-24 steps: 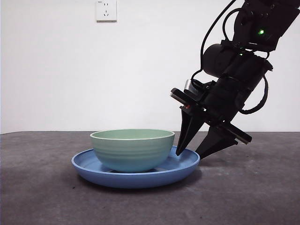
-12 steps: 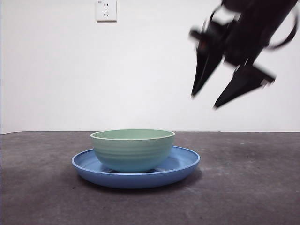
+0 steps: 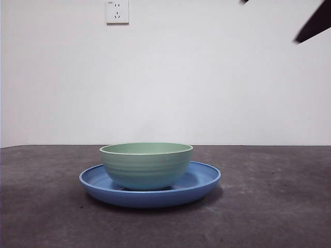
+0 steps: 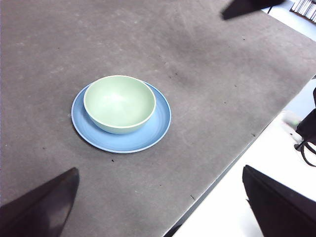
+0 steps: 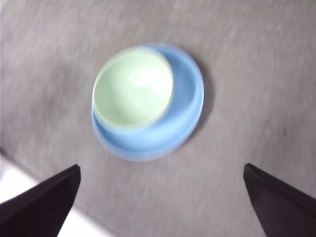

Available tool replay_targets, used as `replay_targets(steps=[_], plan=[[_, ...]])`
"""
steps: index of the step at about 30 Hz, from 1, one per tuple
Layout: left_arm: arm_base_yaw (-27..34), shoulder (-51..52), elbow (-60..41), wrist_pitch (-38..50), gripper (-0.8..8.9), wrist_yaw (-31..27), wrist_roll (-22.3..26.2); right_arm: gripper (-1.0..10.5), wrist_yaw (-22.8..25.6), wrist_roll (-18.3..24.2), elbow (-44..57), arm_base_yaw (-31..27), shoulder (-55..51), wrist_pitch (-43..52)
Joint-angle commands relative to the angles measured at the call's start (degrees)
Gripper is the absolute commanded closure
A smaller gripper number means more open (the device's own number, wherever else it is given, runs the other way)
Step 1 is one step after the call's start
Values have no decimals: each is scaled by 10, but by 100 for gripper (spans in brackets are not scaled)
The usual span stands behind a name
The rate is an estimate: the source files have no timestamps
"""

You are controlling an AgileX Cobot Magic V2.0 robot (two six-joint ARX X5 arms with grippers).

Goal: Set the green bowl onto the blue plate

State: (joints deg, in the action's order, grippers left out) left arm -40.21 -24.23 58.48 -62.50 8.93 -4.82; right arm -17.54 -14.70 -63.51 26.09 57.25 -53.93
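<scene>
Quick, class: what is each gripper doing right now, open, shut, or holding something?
Left gripper: open, holding nothing, high above the table.
Right gripper: open, holding nothing, high up to the right of the bowl and plate.

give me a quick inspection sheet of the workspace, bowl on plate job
surface: dark grey table, a few small specks, nothing spilled
job's things: green bowl upright on the blue plate, set off-centre toward one rim
clutter: nothing seen
grippers: left gripper open, high above the table, holding nothing; right gripper open, high up to the right of the dishes, empty, picture blurred; only a black tip shows at the front view's top right corner
cables: black cable past the table edge, off the work area
surroundings: white wall with a socket
</scene>
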Motion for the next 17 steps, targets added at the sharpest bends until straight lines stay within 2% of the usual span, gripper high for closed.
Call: replay_targets(steps=[1, 10, 17], plan=[[-3, -2, 5, 8, 283, 1, 7, 357, 3, 8, 26, 23, -59, -20], [-3, -2, 5, 9, 283, 1, 7, 358, 5, 15, 98, 72, -284, -38], [-3, -2, 5, 7, 283, 1, 7, 358, 6, 19, 99, 73, -360, -91]])
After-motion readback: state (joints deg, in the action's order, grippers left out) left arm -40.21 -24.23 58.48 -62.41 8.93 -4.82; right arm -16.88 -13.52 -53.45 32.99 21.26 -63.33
